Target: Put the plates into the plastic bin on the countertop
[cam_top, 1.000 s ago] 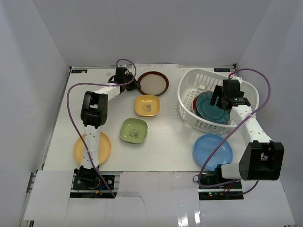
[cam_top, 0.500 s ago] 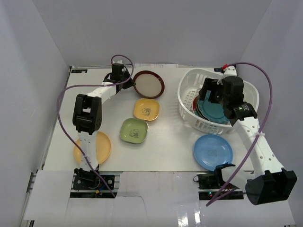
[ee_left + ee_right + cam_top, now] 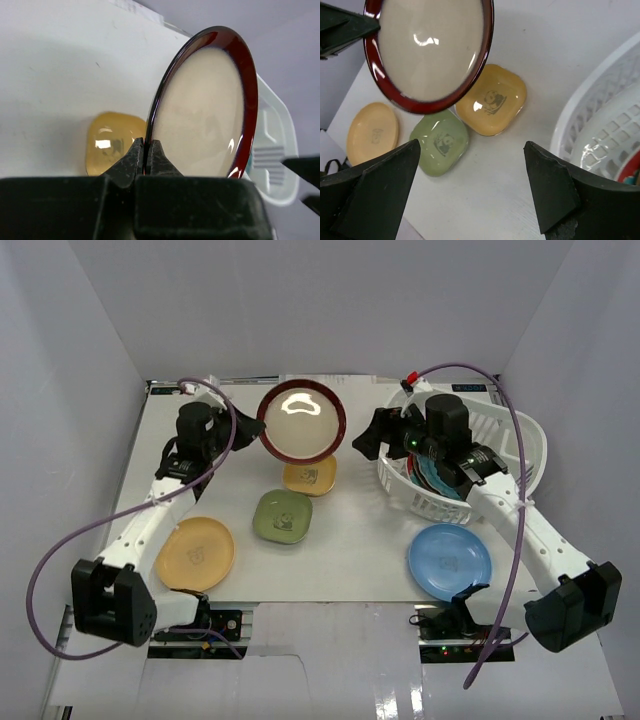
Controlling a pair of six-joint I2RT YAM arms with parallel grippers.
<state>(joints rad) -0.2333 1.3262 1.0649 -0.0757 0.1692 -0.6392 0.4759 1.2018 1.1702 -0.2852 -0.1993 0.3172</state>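
Pinching the dark-red-rimmed plate by its edge, the left tool holds it at a slant above the middle of the tabletop, cream face tilted toward the overhead camera. Its fingers are pressed together on the rim. This narrow edge grip probably suits carrying the dish across to the white plastic bin, or handing it over.

At far left, a round yellow plate lies flat beside the left arm, near the front edge. Below the raised plate, a green square dish and a yellow square dish lie close together, the yellow one partly hidden under the plate's lower rim.

To the right, the right tool hangs with its fingers wide apart and nothing between them. It faces the raised plate from just outside the bin's near wall, as if ready to receive it.

The bin fills the far right corner, close to the side wall, and a teal plate shows inside it. A plain blue plate waits in front of the bin.

Open tabletop runs between the square dishes and the bin. The right arm lies across the bin's rim, so the way in looks crowded.
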